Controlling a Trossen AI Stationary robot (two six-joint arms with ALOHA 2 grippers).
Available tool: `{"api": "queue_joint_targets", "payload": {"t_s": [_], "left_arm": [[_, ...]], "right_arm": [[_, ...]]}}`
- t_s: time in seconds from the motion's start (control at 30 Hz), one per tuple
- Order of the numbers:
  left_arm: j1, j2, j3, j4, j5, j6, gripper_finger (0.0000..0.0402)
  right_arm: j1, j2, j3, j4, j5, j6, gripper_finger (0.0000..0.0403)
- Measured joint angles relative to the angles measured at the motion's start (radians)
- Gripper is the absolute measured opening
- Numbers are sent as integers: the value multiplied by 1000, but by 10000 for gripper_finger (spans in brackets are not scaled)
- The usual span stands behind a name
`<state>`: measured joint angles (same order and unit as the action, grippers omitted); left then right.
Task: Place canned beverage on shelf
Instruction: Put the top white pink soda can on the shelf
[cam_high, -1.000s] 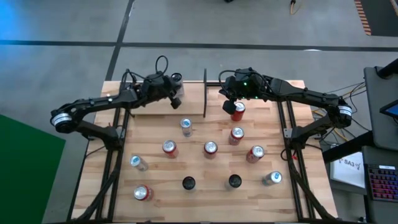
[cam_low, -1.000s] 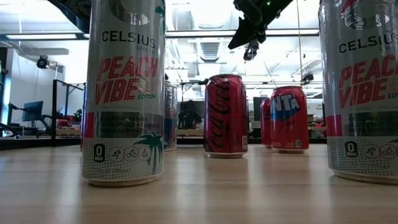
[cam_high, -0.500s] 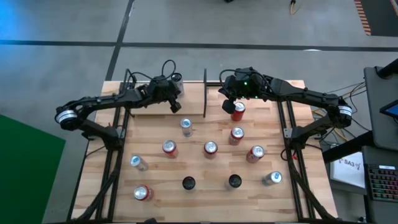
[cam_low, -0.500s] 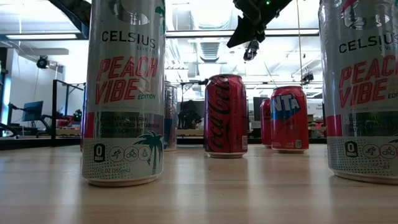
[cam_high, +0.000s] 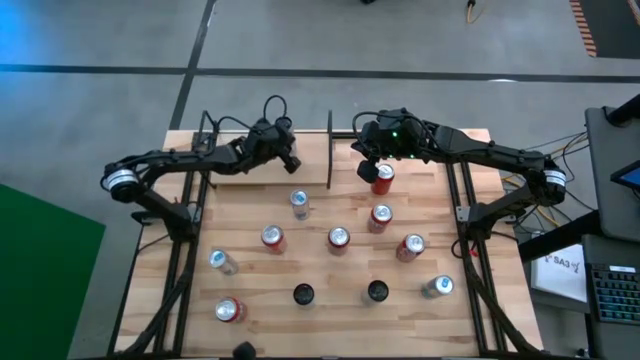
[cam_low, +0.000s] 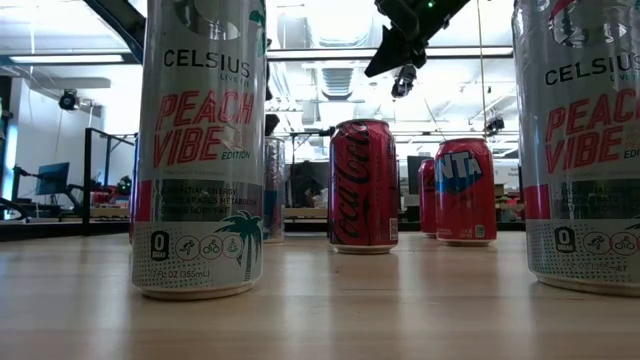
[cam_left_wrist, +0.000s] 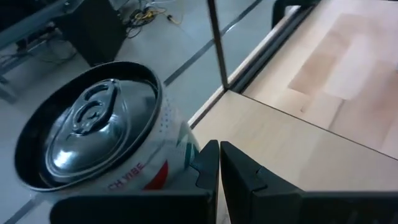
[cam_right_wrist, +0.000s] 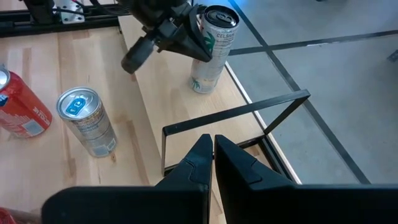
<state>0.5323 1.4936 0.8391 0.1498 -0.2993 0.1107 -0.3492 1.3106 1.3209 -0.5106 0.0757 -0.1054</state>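
Shelf (cam_high: 250, 165) can (cam_right_wrist: 210, 48) half-hidden by closed, empty left end effector (cam_high: 291, 161); right end effector (cam_high: 366, 170) closed (empty)

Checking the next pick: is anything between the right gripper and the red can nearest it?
Nothing visible does. The right gripper, fingers shut, hangs well above the red can's height, off to its far left; no other can lies between them.

Four camera views of one light wooden table (cam_high: 320, 270) with drink cans.

One camera looks straight down on the whole table. One sits at tabletop level, very near a tall silver can (cam_low: 200, 150), facing the room behind. Each wrist camera looks closely past its own dark fingers; both show the same silver can (cam_left_wrist: 99, 137) (cam_right_wrist: 211, 46) at the table's far edge.
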Motion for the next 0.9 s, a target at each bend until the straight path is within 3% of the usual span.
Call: {"api": "queue_joint_targets", "payload": {"t_s": [0.2,0.63,0.9], "left_arm": [[0,17,0,61,-58,-15,0],[8,29,0,92,-59,-24,0],[-8,-100,0,-104,-23,44,0]], "right_arm": [[0,0,0,0,0,0,9],[0,0,0,0,0,6,9],[0,0,0,-2,0,17,9]]}}
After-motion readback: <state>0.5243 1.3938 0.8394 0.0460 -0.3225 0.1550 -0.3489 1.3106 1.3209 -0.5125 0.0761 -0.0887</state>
